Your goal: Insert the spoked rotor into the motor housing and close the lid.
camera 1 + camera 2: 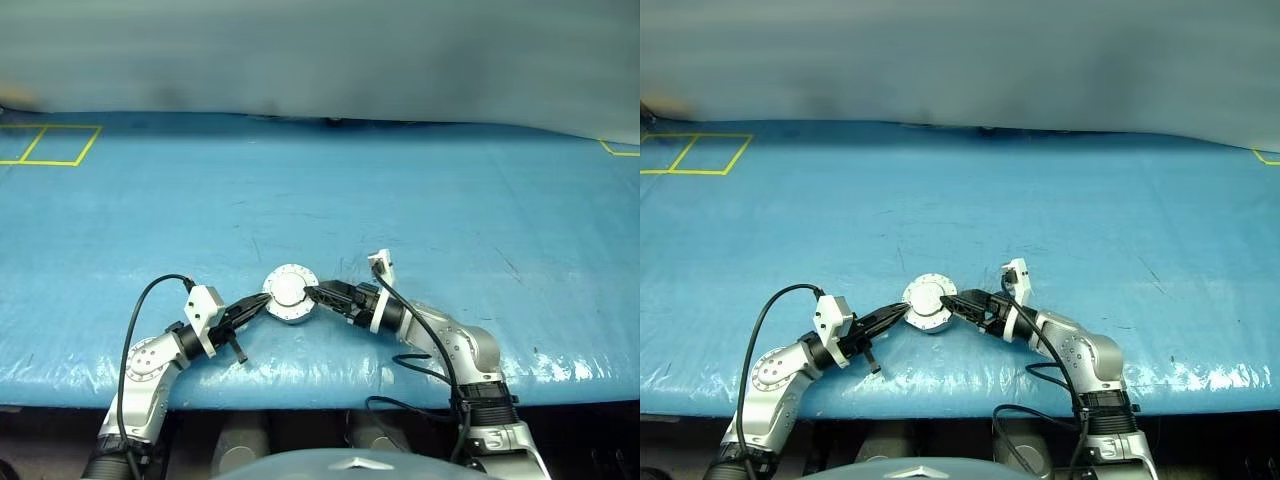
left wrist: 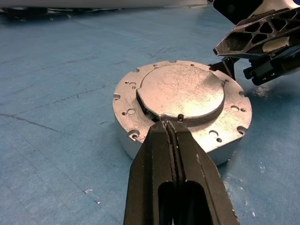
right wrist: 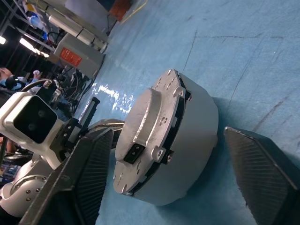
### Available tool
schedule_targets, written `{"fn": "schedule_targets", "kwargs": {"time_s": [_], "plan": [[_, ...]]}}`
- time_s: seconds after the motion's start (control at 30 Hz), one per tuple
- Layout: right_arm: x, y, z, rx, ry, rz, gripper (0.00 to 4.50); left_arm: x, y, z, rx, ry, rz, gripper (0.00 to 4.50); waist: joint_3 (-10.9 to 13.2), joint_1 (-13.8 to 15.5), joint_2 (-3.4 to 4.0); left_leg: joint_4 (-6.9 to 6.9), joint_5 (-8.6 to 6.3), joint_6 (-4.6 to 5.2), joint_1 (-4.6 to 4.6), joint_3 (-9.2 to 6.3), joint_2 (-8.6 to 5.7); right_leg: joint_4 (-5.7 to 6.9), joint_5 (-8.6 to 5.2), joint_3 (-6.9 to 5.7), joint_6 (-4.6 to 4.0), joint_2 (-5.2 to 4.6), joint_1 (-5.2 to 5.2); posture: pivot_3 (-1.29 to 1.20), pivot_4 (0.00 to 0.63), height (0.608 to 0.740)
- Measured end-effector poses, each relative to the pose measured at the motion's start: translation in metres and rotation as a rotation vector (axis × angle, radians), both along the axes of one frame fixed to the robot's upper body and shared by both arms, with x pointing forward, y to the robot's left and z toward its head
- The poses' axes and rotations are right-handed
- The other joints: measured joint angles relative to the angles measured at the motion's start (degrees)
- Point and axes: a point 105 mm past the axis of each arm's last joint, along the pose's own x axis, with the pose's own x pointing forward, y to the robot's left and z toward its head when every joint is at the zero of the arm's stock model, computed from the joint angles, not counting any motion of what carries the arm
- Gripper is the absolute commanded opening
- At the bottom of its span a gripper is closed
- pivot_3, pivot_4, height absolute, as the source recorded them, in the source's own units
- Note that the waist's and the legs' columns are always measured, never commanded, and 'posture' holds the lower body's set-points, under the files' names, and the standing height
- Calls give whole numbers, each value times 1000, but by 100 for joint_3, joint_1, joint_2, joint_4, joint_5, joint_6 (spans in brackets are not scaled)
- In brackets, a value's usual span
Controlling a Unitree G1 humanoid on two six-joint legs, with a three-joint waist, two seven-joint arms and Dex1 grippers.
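The motor housing (image 1: 291, 312), a round silver puck, sits on the blue table near its front edge. The lid (image 2: 180, 91), plain grey face up, lies on top of it, with a dark gap along one side of its rim. The spoked rotor is hidden. My left gripper (image 2: 168, 124) is shut, its tips touching the lid's edge from the left side of the housing. My right gripper (image 1: 313, 293) comes in from the right and is open. In the right wrist view its fingers (image 3: 91, 173) stand on either side of the housing (image 3: 187, 140).
Yellow tape squares (image 1: 50, 145) mark the table's far left corner, and more yellow tape (image 1: 620, 150) shows at the far right. The table's front edge (image 1: 320, 395) runs just below both arms. Black cables (image 1: 135, 320) loop off each wrist.
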Motion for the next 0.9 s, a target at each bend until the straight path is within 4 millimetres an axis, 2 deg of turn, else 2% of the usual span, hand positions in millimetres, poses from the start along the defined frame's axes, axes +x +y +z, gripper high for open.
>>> {"fn": "schedule_targets", "kwargs": {"time_s": [0.2,0.53,0.6,0.7,0.83,0.9], "plan": [[0,-1,-1,30,31,-4,1368,-3,1,-3,5,9,2,0,2,-8,4,-2,0,0,0,0,1,0,0,0,0,1,-2,0,150,740],[0,-1,0,33,23,-2,1311,-2,1,-3,-14,18,17,0,2,-10,5,1,0,0,6,1,1,0,0,1,0,0,3,0,150,740],[1,-2,0,35,23,-12,1311,0,0,-2,-64,33,51,0,2,-10,4,2,0,0,5,1,1,1,0,1,0,0,3,0,150,740],[3,-2,2,66,36,-41,1311,4,1,-2,-259,140,133,0,5,-33,0,2,0,0,-2,-1,4,4,0,0,1,4,-6,0,150,740],[6,-2,5,119,58,-69,1311,3,6,4,-417,245,147,0,13,-67,5,-5,0,0,-22,-6,5,4,0,-2,1,7,-21,0,150,740],[8,-6,6,145,70,-94,1311,3,8,8,-463,263,149,394,14,-65,4,-5,-2,2,-27,-6,3,-2,0,-2,2,5,-21,0,150,740]]}}
